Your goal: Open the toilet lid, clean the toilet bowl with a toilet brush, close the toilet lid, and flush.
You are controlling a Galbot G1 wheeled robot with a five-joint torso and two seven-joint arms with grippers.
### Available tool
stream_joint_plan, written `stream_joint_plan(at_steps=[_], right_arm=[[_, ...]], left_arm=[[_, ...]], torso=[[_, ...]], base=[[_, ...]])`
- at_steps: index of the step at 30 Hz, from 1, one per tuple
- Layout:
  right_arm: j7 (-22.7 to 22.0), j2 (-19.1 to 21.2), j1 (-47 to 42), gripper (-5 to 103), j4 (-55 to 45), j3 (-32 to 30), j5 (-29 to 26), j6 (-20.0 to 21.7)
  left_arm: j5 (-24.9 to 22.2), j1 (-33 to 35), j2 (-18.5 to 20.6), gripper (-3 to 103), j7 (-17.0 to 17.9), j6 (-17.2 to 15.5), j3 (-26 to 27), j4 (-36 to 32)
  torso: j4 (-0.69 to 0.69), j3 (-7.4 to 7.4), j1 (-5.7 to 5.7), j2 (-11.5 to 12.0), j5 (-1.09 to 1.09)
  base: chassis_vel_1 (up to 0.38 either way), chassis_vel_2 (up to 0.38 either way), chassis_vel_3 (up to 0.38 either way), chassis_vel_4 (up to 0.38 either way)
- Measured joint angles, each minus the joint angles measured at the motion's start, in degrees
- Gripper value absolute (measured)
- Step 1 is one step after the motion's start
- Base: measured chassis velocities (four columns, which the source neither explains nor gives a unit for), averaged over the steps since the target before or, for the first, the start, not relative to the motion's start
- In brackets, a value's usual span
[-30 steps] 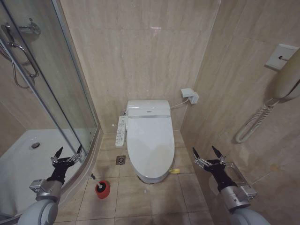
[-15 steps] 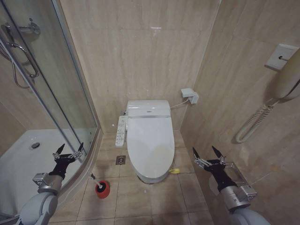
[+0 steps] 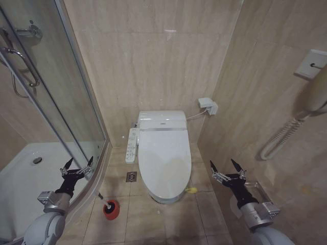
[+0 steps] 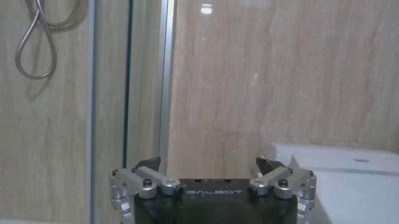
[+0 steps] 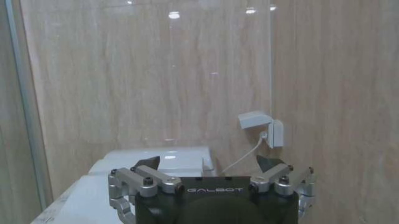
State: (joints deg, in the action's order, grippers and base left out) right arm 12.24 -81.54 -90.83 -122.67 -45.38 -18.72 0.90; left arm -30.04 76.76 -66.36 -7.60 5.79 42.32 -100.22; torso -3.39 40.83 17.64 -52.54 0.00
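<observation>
From the head view, the toilet lid (image 3: 164, 161) lies shut over the toilet bowl (image 3: 164, 197), centred against the back wall. The toilet brush (image 3: 109, 206) stands on the floor tiles, low and to the robot's left of the bowl, beside the shower tray (image 3: 20, 173). The left claw (image 3: 77, 168) hangs with fingers spread above the tray's curved edge, well apart from the brush; the right claw (image 3: 226, 168) hangs likewise spread near the right wall. Compared with the pictures of a second ago, the whole scene sits slightly lower and the toilet larger, which points to the camera moving nearer rather than the fixtures shifting; the left arm has drawn in a little. Judged from this, the task stands at its approach, with the lid not yet raised.

Left wrist view: the left claw (image 4: 212, 169), spread, faces the wall and glass shower door (image 4: 112, 93); the lid's white edge (image 4: 349, 182) shows beside it.

Right wrist view: the right claw (image 5: 209, 168), spread, faces the toilet's rear housing and a wall socket (image 5: 262, 128).
</observation>
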Motion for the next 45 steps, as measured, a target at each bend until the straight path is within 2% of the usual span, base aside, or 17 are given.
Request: stream_joint_plan(at_steps=[16,26,38,39,43,45], right_arm=[[0.0,0.0,0.01,100,0.0,0.0,0.0,0.0],[0.0,0.0,-0.01,100,0.0,0.0,0.0,0.0],[0.0,0.0,0.01,100,0.0,0.0,0.0,0.0],[0.0,0.0,0.0,100,0.0,0.0,0.0,0.0],[0.0,0.0,0.0,100,0.0,0.0,0.0,0.0],[0.0,0.0,0.0,100,0.0,0.0,0.0,0.0]], left_arm=[[0.03,0.54,-0.52,99,-0.35,0.69,0.31,-0.37],[-2.64,-2.5,2.58,98,1.6,-0.06,-0.46,2.62],[-5.66,-9.07,8.72,94,-2.61,0.29,-4.72,9.18],[-5.84,-9.9,9.17,89,-3.25,0.31,-5.28,10.04],[-5.92,-13.02,11.2,89,-7.43,1.08,-8.0,13.14],[-5.92,-13.63,11.47,89,-7.56,1.19,-8.73,13.63]], torso=[[0.01,0.01,0.03,0.01,0.0],[0.01,0.0,-0.01,-0.01,0.0],[0.0,0.0,0.01,-0.01,0.0],[0.0,0.0,0.0,-0.01,-0.01],[0.0,0.0,0.01,0.0,0.0],[0.0,0.0,0.01,0.0,0.0]], base=[[-0.113,0.096,0.111,-0.099],[0.0,0.0,0.0,0.0],[0.0,0.0,0.0,0.0],[0.0,0.0,0.0,0.0],[0.0,0.0,0.0,0.0],[0.0,0.0,0.0,0.0]])
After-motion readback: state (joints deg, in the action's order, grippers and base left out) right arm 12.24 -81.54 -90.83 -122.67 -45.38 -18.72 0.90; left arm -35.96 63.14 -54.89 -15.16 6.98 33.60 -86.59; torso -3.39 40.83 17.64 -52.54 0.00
